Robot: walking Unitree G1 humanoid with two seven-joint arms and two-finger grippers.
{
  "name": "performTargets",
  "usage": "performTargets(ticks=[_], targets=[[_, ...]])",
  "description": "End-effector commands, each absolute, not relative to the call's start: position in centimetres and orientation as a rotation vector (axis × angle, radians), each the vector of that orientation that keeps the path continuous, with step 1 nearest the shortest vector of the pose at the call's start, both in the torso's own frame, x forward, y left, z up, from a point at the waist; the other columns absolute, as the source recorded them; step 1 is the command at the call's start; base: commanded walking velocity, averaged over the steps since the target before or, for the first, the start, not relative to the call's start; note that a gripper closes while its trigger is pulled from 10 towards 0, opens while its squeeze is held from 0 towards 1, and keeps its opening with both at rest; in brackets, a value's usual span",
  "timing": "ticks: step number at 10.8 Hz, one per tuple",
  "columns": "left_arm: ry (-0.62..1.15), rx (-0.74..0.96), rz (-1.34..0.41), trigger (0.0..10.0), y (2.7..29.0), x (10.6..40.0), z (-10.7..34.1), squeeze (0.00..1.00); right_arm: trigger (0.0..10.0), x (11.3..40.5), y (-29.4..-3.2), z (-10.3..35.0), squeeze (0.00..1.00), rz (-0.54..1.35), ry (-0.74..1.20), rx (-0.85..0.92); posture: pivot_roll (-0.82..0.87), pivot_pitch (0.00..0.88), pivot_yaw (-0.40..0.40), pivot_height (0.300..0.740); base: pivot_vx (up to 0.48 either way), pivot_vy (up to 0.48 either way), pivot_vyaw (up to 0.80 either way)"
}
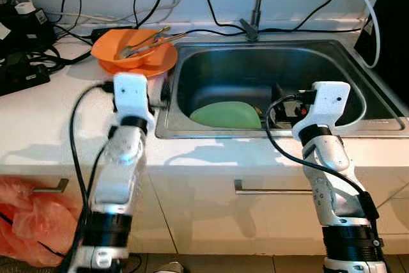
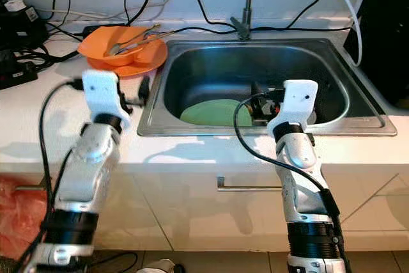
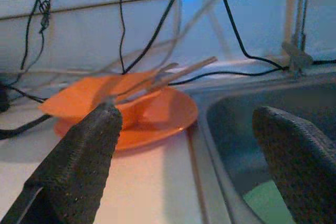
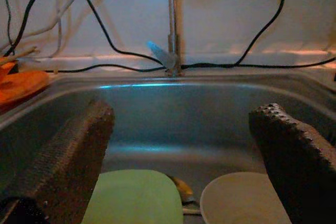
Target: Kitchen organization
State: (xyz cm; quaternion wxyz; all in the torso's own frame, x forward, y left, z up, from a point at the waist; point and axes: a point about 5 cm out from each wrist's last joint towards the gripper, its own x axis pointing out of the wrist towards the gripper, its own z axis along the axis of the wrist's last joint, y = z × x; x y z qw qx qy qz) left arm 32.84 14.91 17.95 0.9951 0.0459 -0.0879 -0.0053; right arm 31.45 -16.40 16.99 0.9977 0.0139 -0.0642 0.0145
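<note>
An orange bowl (image 1: 121, 46) holding metal utensils (image 1: 150, 39) rests on an orange plate (image 1: 153, 65) on the white counter, left of the steel sink (image 1: 255, 62). Inside the sink lies a green plate (image 1: 227, 116), and beside it a pale plate (image 4: 241, 200) with a small yellowish object (image 4: 181, 187) between them. My left gripper (image 1: 158, 96) hovers open over the counter at the sink's left rim, pointing toward the orange plate (image 3: 152, 124). My right gripper (image 1: 281, 108) stands open over the sink's front part, just right of the green plate (image 4: 134, 198), holding nothing.
A faucet (image 1: 255, 4) stands behind the sink, with a white hose (image 1: 364, 11) curving to the right. Black cables and power units (image 1: 22, 49) crowd the back left counter. A red plastic bag (image 1: 25, 212) hangs at lower left. Drawer handles (image 1: 268, 190) are below.
</note>
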Motion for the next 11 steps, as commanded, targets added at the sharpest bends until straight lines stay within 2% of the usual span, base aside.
performTargets(ticks=[1, 6, 8, 10, 11], targets=[[-0.177, 0.095, 0.026, 10.0, 15.7, 33.2, 18.1, 0.0, 10.0, 31.8, -16.3, 17.5, 0.0, 0.01, -0.151, 0.015, 0.19, 0.0, 0.065, 0.74, 0.0, 0.0, 0.0], [-0.176, 0.127, 0.04, 10.0, 15.6, 33.0, 17.9, 0.0, 10.0, 31.6, -15.9, 17.3, 0.0, -0.004, -0.147, -0.004, 0.19, 0.0, 0.059, 0.74, 0.0, 0.0, 0.0], [-0.175, 0.1, 0.034, 10.0, 15.4, 33.1, 18.2, 0.0, 10.0, 31.5, -14.8, 17.5, 0.0, 0.084, -0.149, 0.018, 0.19, 0.0, 0.058, 0.74, 0.0, 0.0, 0.0], [-0.164, 0.075, 0.06, 10.0, 16.0, 33.4, 18.3, 0.0, 10.0, 31.4, -14.4, 17.5, 0.0, 0.094, -0.142, 0.03, 0.19, 0.0, 0.058, 0.74, 0.0, 0.0, 0.0], [-0.158, 0.055, 0.069, 10.0, 16.2, 33.5, 18.4, 0.0, 10.0, 31.4, -14.6, 17.4, 0.0, 0.093, -0.127, 0.04, 0.19, 0.0, 0.058, 0.74, 0.0, 0.0, -0.77]])
